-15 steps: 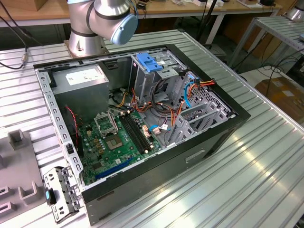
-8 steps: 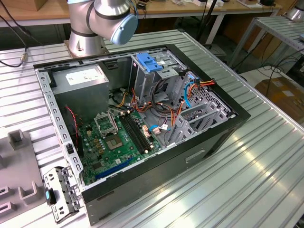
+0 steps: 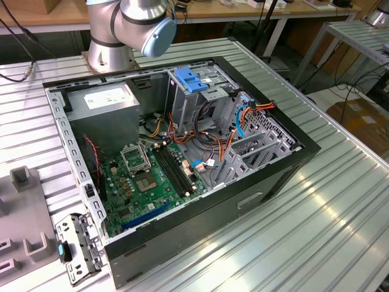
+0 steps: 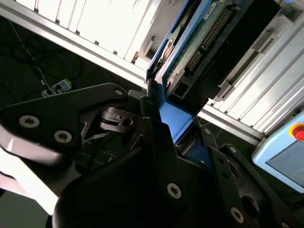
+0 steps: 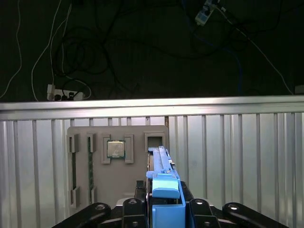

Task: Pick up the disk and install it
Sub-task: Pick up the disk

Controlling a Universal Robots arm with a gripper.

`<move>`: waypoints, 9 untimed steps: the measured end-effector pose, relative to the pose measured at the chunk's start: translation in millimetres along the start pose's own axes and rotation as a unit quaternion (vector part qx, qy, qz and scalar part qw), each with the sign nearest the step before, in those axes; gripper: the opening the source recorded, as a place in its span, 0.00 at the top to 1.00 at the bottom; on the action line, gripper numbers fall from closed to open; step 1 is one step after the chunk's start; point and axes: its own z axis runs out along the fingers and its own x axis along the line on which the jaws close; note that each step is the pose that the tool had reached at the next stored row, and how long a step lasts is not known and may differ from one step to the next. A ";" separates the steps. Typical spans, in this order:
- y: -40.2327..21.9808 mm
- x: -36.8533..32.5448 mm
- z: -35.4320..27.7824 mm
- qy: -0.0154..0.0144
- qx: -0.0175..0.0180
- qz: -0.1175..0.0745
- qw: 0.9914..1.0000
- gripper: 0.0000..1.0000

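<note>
The gripper [image 5: 164,212] is closed on the disk [image 5: 164,186], with one black finger on each side of its blue side rail. In the second wrist view the disk [image 4: 192,50] stands out past the gripper [image 4: 159,128], its green circuit board facing the camera.

In the first wrist view the disk is held edge-on over a grey fixture plate [image 5: 118,183] lying on the ribbed metal worktop [image 5: 247,156]. The worktop's edge runs just behind the plate, and beyond it is dark floor with loose cables.

One processor chip [image 5: 115,149] sits in a square seat on the plate.

In the exterior view, one open computer case [image 3: 267,182] lies on the worktop beside the arm [image 3: 130,24]. Bare worktop stretches to the exterior view's right of it. One blue bracket [image 3: 189,80] tops its drive bay.
</note>
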 end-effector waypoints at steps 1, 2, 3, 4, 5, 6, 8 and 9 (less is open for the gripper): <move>0.0 0.0 -1.5 0.000 0.000 0.000 1.000 0.63; 0.0 0.0 -2.9 0.000 0.000 0.000 1.000 0.63; -0.1 0.0 -3.3 0.000 0.000 0.000 1.000 0.63; -0.1 0.0 -3.3 0.000 0.000 0.000 1.000 0.63; -0.1 0.0 -3.3 0.000 0.000 0.000 1.000 0.63; -0.1 0.0 -3.4 0.000 0.000 0.000 1.000 0.63; -0.1 0.0 -3.4 0.000 0.000 0.000 1.000 0.63; -0.1 0.0 -3.4 0.000 0.000 0.000 1.000 0.63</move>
